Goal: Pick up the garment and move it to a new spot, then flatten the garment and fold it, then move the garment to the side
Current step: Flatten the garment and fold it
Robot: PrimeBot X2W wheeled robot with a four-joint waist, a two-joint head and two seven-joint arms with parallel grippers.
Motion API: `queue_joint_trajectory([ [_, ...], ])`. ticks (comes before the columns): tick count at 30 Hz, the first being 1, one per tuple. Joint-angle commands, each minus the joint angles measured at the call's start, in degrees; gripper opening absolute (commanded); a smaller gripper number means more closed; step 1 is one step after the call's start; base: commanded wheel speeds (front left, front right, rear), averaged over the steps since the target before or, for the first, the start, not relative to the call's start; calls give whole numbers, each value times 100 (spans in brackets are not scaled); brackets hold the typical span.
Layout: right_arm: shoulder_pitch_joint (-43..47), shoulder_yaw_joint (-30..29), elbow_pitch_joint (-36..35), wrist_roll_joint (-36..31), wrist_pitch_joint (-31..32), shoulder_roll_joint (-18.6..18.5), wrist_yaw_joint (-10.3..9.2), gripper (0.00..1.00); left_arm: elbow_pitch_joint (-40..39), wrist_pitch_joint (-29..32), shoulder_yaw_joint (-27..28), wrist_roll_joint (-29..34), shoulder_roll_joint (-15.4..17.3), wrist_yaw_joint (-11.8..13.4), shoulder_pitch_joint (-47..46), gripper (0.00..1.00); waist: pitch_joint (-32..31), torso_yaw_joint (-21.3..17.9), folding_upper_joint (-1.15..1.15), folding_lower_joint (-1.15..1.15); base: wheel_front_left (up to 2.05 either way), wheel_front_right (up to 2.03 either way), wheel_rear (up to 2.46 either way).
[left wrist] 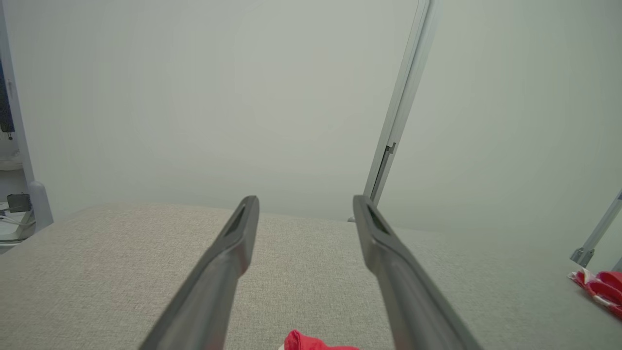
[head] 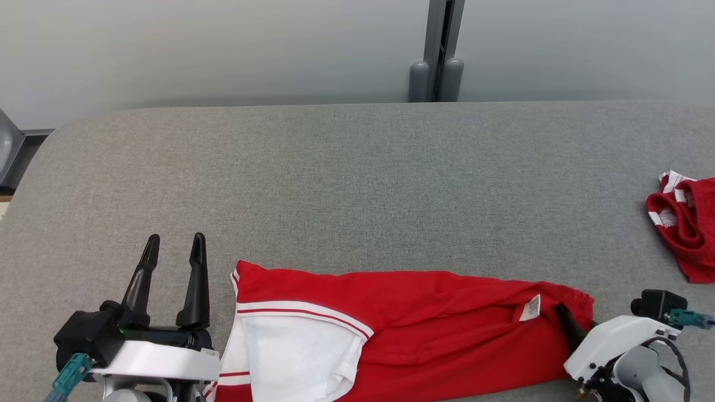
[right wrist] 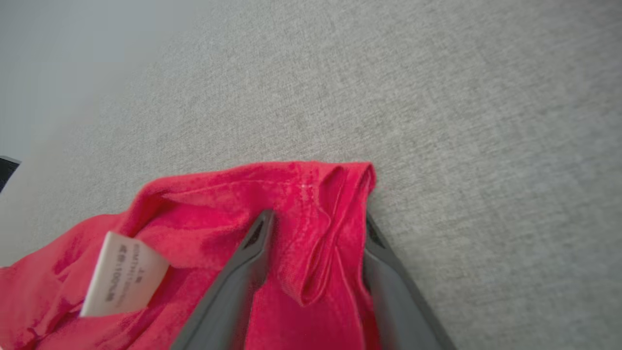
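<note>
A red garment with white panels and striped trim lies stretched across the near edge of the grey table. A white label shows near its right end. My right gripper sits at that right end; in the right wrist view its fingers straddle a raised fold of the garment's edge, still apart, with the label to the left. My left gripper stands open just left of the garment, nothing between its fingers. In the left wrist view that gripper points over bare table, a red tip of garment below.
A second red and white cloth lies bunched at the table's right edge, also in the left wrist view. A grey wall and a vertical metal post stand behind the table. The table's far half is open cloth surface.
</note>
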Motion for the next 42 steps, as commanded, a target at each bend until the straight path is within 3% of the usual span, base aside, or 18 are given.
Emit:
queue_joint_trajectory([
  [1,47,124,40,76,62,161,17,0,16,-21,35,44,-8,-44,-71,100,-11,11,0,0,0,0,0],
  [5,-55,177,-141,190,-167,4,15,0,54,-21,86,88,-41,-82,-42,100,-41,15,0,0,0,0,0],
  [15,-294,-191,-462,22,-608,-1043,10,0,14,-16,252,185,-122,-156,8,100,-71,-178,0,0,0,0,0],
  [20,-355,-445,-737,-140,-595,-1254,9,0,40,-15,327,202,-164,-180,60,100,-122,-221,0,0,0,0,0],
  [31,115,-187,-2767,-455,1,-543,10,0,149,-15,358,258,-219,-223,130,100,-234,-37,0,0,0,0,0],
  [36,506,230,-3756,-426,531,-114,11,0,196,-15,370,261,-226,-243,122,100,-235,174,0,0,0,0,0],
  [42,527,991,-3783,9,759,270,10,0,254,-15,271,280,-237,-244,0,100,-169,445,0,0,0,0,0],
])
